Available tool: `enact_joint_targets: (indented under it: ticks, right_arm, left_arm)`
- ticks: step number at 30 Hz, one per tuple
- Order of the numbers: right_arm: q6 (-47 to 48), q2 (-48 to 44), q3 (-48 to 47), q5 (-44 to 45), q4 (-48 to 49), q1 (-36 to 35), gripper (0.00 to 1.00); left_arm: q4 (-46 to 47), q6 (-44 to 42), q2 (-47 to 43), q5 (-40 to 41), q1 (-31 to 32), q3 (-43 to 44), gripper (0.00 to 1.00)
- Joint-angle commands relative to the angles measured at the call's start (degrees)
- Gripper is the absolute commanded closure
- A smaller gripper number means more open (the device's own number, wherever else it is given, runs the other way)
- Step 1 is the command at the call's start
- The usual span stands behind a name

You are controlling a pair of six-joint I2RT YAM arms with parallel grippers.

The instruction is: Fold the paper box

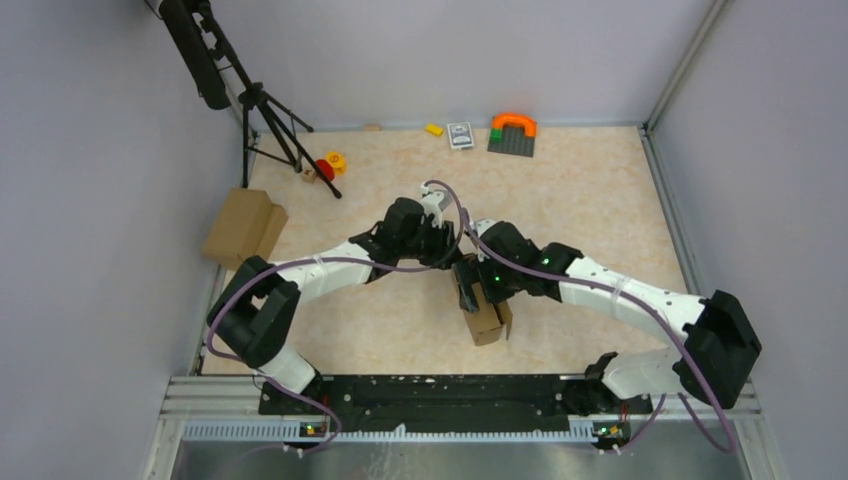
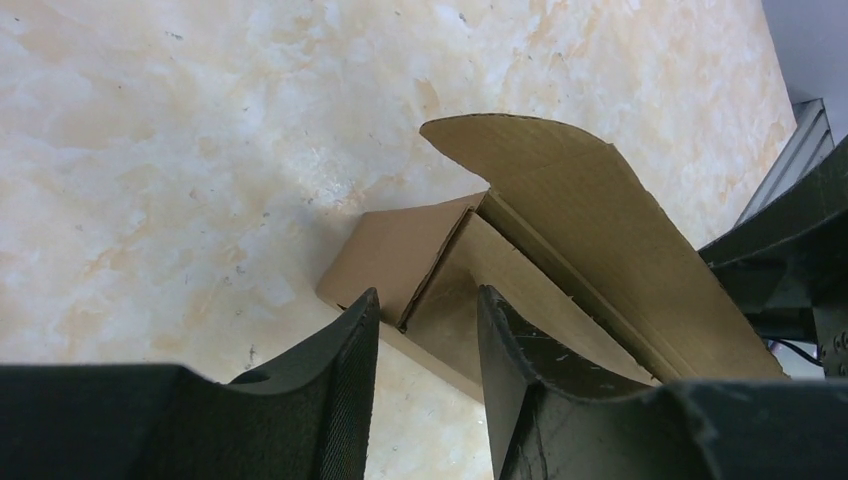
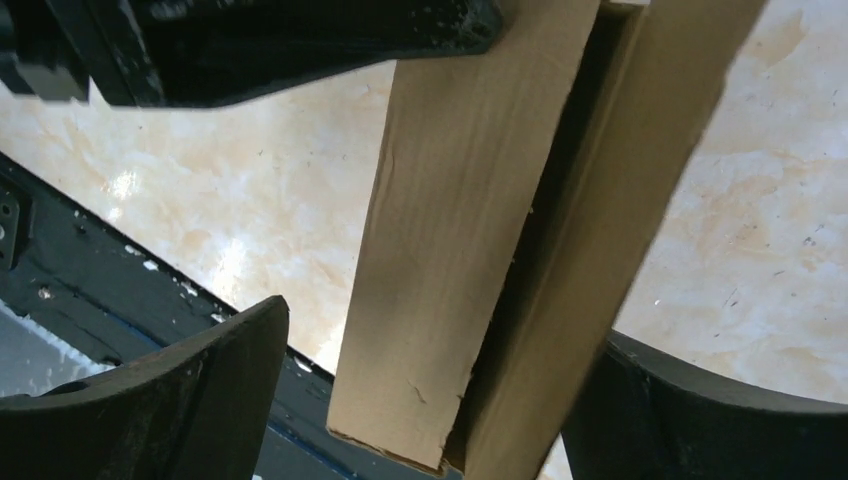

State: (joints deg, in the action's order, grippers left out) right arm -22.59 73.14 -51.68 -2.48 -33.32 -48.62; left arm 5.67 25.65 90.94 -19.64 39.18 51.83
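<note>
Nothing legible shows in any view. The paper box point(image 2: 560, 200) is bare brown cardboard without print. A small card pack point(image 1: 460, 135), just left of the orange arch point(image 1: 514, 122), carries a design too small to read.

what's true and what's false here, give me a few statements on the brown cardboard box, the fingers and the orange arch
1. The plain brown cardboard paper box lies on the marbled table, near its middle. True.
2. Its long lid flap is folded shut. False: it stands raised off the box.
3. The right arm's fingers stand wide apart, the box between them. True.
4. The orange plastic arch sits beside the bulkier brown stepped carton. False: the arch is at the far edge, the carton at the left edge.
</note>
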Motion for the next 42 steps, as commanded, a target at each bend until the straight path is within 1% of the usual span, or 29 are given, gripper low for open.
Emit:
enact_joint_targets:
  ticks: [1, 4, 7, 9, 13, 18, 22, 25, 29, 32, 35, 39, 42]
  right_arm:
    - [-2.86, 3.29, -4.73, 7.33, -3.36, -2.66, 0.07]
    - [-3.40, 3.82, -4.80, 8.80, -3.42, -3.59, 0.10]
    - [-3.84, 4.49, -4.49, 9.96, -3.18, -4.32, 0.15]
    - [-3.90, 5.55, -4.44, 10.82, -3.84, -4.65, 0.22]
    - [-3.70, 5.56, -4.11, 10.94, -4.16, -4.83, 0.41]
    - [-2.18, 2.47, -3.44, 9.97, -3.83, -4.77, 0.51]
    - [0.44, 0.28, -2.33, 7.26, -3.55, -4.81, 0.52]
    - [1.79, -0.99, -1.57, 5.80, -3.34, -4.75, 0.52]
    - [5.67, -3.30, -0.53, 1.34, -2.05, -4.79, 0.52]
    - [8.58, -4.83, 0.11, -3.18, -0.82, -4.81, 0.51]
    - [10.54, -6.09, 0.61, -6.18, 0.46, -4.78, 0.50]
    - [13.16, -5.92, 0.14, -10.35, 1.39, -4.83, 0.50]
    - [14.68, -4.82, -0.23, -12.60, 1.44, -4.86, 0.49]
  left_arm:
    - [0.84, 1.95, 0.20, 1.77, 1.06, 0.65, 0.58]
    - [0.83, 2.42, 0.12, 2.68, 1.53, 0.42, 0.59]
    - [0.58, 2.94, 0.28, 3.73, 2.18, 0.47, 0.59]
    - [0.48, 3.29, 0.17, 4.12, 2.45, 0.40, 0.59]
    - [-0.35, 3.15, -0.83, 4.47, 2.57, 0.41, 0.59]
    - [-3.57, 1.12, -4.46, 6.46, 2.41, 0.45, 0.51]
    - [-8.51, -1.00, -9.55, 8.32, 1.28, 0.06, 0.49]
    - [-11.38, -2.98, -14.29, 9.86, 0.23, -1.47, 0.46]
    - [-11.69, -5.25, -21.56, 10.24, -1.55, -5.25, 0.40]
    - [-9.70, -8.21, -24.66, 7.30, -2.34, -8.22, 0.38]
    - [-7.32, -12.15, -25.94, 3.32, -2.31, -9.36, 0.36]
    - [-3.92, -15.50, -24.84, -1.77, -2.35, -8.91, 0.35]
    - [-4.19, -16.28, -22.13, -5.50, -2.35, -6.46, 0.33]
